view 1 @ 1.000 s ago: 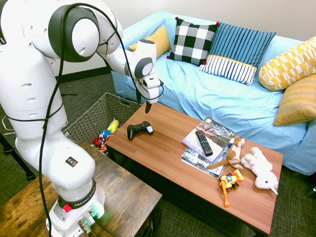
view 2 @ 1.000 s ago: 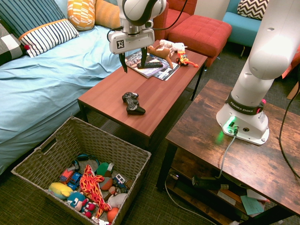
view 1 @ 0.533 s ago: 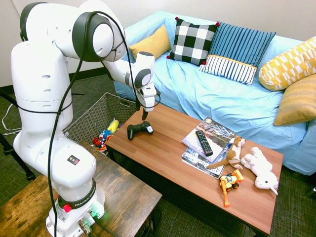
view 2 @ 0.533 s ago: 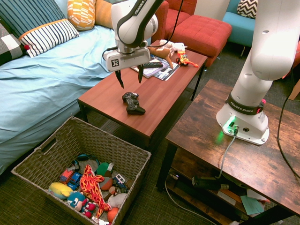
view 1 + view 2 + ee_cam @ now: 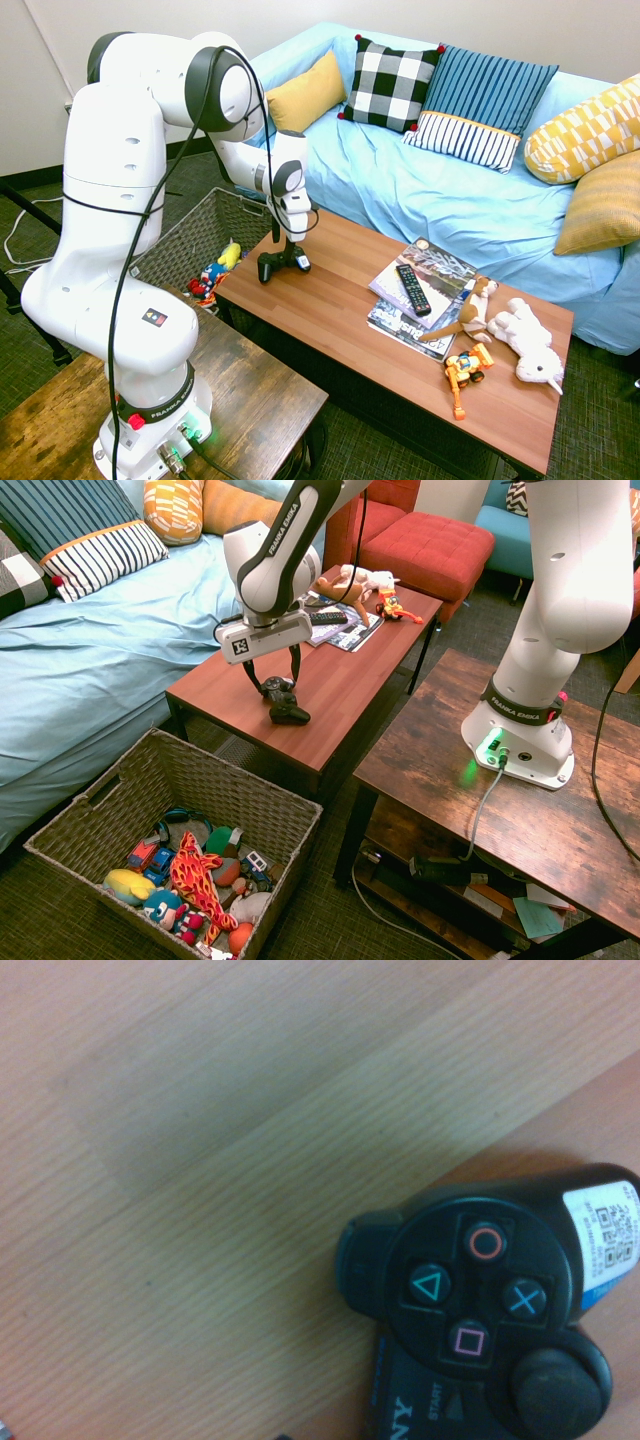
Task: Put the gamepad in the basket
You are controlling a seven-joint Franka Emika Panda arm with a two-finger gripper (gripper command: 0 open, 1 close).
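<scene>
The gripper (image 5: 271, 675) hung just above the gamepad (image 5: 283, 700), its two dark fingers spread apart and reaching down on either side of the controller's upper end without pinching it. In the first exterior view the gripper (image 5: 287, 243) stood over the gamepad (image 5: 281, 263) near the corner of the coffee table (image 5: 340, 320) closest to the basket.

The gamepad lay flat on the reddish wooden top. From the wrist camera the gamepad (image 5: 490, 1300) showed its four face buttons with the circle, triangle, cross and square marks, one thumbstick, and a white label with a blue strip on one horn; the wood grain of the table (image 5: 200, 1160) filled the remainder of that view.

The basket (image 5: 130, 780) sat on the floor just beside the table's short end, near the sofa (image 5: 80, 660), which was draped in a light blue cover. It looked woven, with slanted sides, and it held a heap of small bright toys (image 5: 190, 875). In the first exterior view the basket (image 5: 185, 235) appeared behind the arm, with toys visible at its bottom.

Farther along the table lay a stack of magazines (image 5: 420, 295) with a slim black TV remote (image 5: 412, 289) resting on top. Near them lay a brown plush animal (image 5: 473, 305), a white plush animal (image 5: 528, 345) and an orange toy vehicle (image 5: 464, 372). Cushions lined the sofa back, among them a black and white checked cushion (image 5: 392, 82) and a blue striped cushion (image 5: 482, 105).
</scene>
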